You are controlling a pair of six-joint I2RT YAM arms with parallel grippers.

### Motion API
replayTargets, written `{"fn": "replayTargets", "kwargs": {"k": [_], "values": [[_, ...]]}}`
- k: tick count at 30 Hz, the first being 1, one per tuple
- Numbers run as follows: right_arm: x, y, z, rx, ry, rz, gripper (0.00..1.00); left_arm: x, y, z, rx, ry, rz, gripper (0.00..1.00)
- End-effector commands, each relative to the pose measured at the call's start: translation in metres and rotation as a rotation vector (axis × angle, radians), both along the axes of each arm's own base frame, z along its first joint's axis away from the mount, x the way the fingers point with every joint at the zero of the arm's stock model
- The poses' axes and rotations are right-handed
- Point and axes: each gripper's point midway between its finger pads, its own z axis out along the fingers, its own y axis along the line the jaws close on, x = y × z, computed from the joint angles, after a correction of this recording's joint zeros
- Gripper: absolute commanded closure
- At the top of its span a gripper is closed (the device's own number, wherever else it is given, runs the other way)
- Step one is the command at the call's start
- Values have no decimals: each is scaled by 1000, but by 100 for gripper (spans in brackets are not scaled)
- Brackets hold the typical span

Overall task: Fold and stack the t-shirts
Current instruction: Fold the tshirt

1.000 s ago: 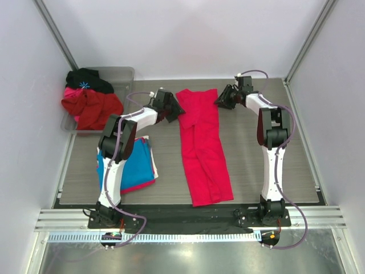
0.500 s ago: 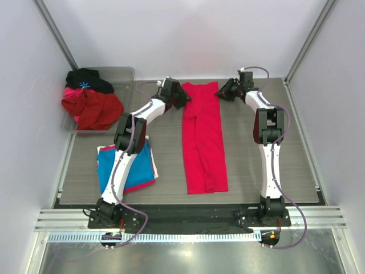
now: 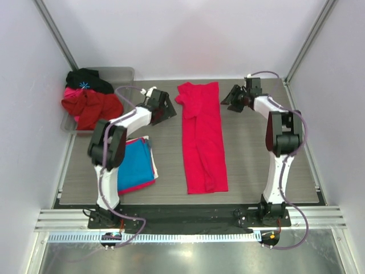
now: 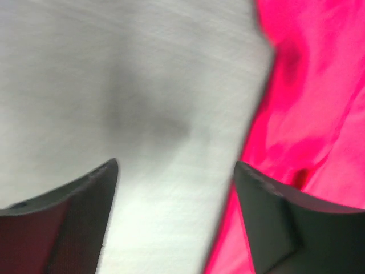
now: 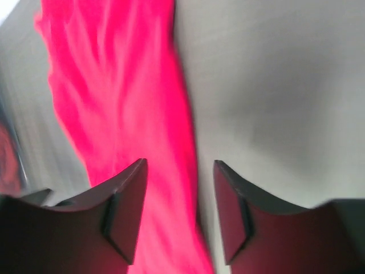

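The left jaws stand spread wide with nothing between them. In the left wrist view their dark fingers [image 4: 68, 217] frame mostly bare grey surface [image 4: 142, 85]. The crimson-pink t-shirt [image 4: 319, 103] lies just beside them, toward 3 o'clock in that view. From above, the left arm [image 3: 134, 117] reaches to about 11 o'clock on the surface, and its jaws sit near the shirt's upper left edge but apart from it.

The right jaws are also parted and hold nothing. In the right wrist view the gap between the fingers [image 5: 122, 211] takes in the shirt's edge and bare surface. Whether either finger touches the cloth cannot be told, as the view is blurred. From above, the right arm [image 3: 279, 131] puts these jaws at about 1 o'clock, near the shirt's upper right edge.

The crimson-pink t-shirt [image 3: 202, 137] lies as a long narrow strip down the middle, running from 12 toward 6 o'clock.

At 8 o'clock the blue t-shirt [image 3: 136, 162] lies folded on a pink-red t-shirt [image 3: 137, 186], which shows at its lower edge.

At 10 o'clock a clear bin [image 3: 122, 73] holds a heap of clothes [image 3: 91, 105]. The black garment on top carries a small light-blue print, too small to read.
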Motion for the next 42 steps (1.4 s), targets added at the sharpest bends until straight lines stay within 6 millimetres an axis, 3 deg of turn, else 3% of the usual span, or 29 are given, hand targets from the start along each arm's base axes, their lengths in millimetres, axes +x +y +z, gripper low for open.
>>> {"fn": "replayTargets", "kwargs": {"k": [1,2,3,4,5,6,7,8,9,11,13,14,15,18,20,24,28,32,35,38,42], "values": [[-52,10,69,-79,-118,22,46,-44,32,62,249,-124,13,15],[-66,7,70,-112,-114,-5,48,-59,37,83,254,-155,16,1],[-82,9,71,-132,-110,-10,50,-70,40,87,244,-156,19,0],[-111,9,54,-155,-67,-10,50,-81,43,87,229,-147,16,0],[-126,14,77,-190,-130,-2,50,-99,45,72,212,-101,-12,0],[-140,17,80,-203,-138,3,52,-109,43,86,175,-117,-26,0],[-164,18,64,-215,-92,18,53,-122,38,83,164,-102,-68,0],[-180,28,78,-210,-135,58,53,-137,36,76,159,-81,-109,0],[-202,30,62,-224,-84,88,53,-152,28,84,150,-97,-147,0],[-229,46,65,-238,-88,159,47,-176,24,78,152,-87,-188,1],[-263,52,45,-277,-29,230,42,-197,14,90,115,-118,-219,2],[-277,62,47,-285,-43,268,40,-209,15,80,116,-101,-231,2],[-291,59,36,-304,-15,266,39,-219,10,91,85,-131,-250,3],[-324,67,27,-289,3,295,38,-238,7,88,55,-133,-275,4],[-337,73,22,-285,12,327,36,-245,8,94,27,-149,-275,4],[-359,90,7,-292,53,383,38,-257,9,84,11,-125,-286,5],[-378,121,1,-272,65,468,41,-264,8,69,22,-86,-305,6],[-391,153,5,-171,103,527,43,-268,7,61,27,-66,-308,6],[-407,182,32,-19,78,616,46,-269,6,57,28,-57,-309,6],[-403,181,60,18,-9,593,44,-273,0,55,14,-53,-323,6],[-392,158,66,-89,-38,505,44,-286,-20,49,-12,-44,-362,6]]}}
